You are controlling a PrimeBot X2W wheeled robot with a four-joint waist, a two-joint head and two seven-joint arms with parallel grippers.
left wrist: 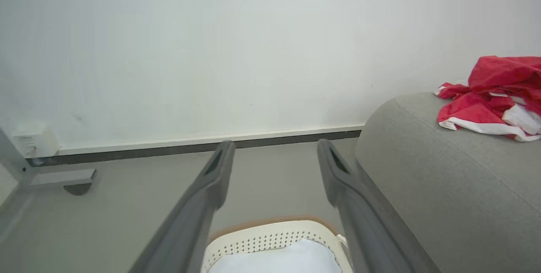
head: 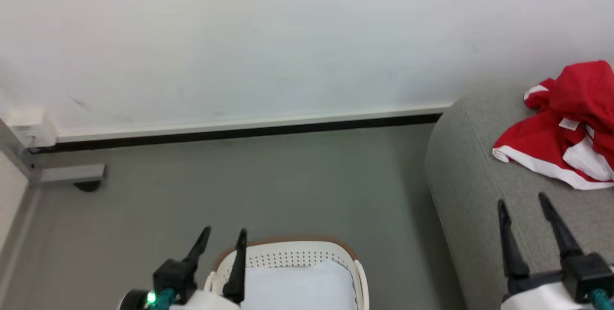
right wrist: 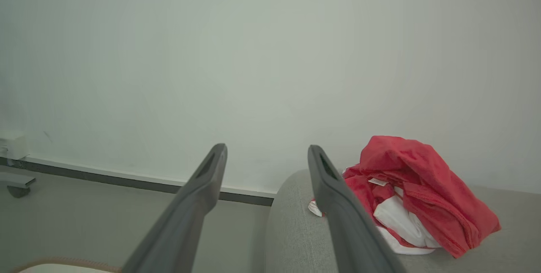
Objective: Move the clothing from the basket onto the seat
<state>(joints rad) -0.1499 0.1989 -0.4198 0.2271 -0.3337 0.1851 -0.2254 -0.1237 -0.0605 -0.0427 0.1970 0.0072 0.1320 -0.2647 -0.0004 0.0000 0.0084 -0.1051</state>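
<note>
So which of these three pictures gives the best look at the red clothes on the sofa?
The right wrist view: the clothing lies whole on the seat, but for a corner hidden by a finger of the right gripper. In the head view and the left wrist view the picture's right edge cuts it off.

The head camera looks forward and down from high up, taking in the grey floor (head: 240, 190), the dark skirting strip (head: 240, 133) under the white wall, the cream-white perforated plastic basket (head: 288, 256) at its bottom edge and the light grey fabric sofa (head: 475, 180) at right. The left wrist camera sits lower, just above that basket, facing the wall along the left end effector (left wrist: 275, 143). The right wrist camera faces the same wall more levelly, close over the sofa's rounded end. All three share the skirting, the sofa end and the heap of red-and-white clothing (head: 571, 108).
</note>
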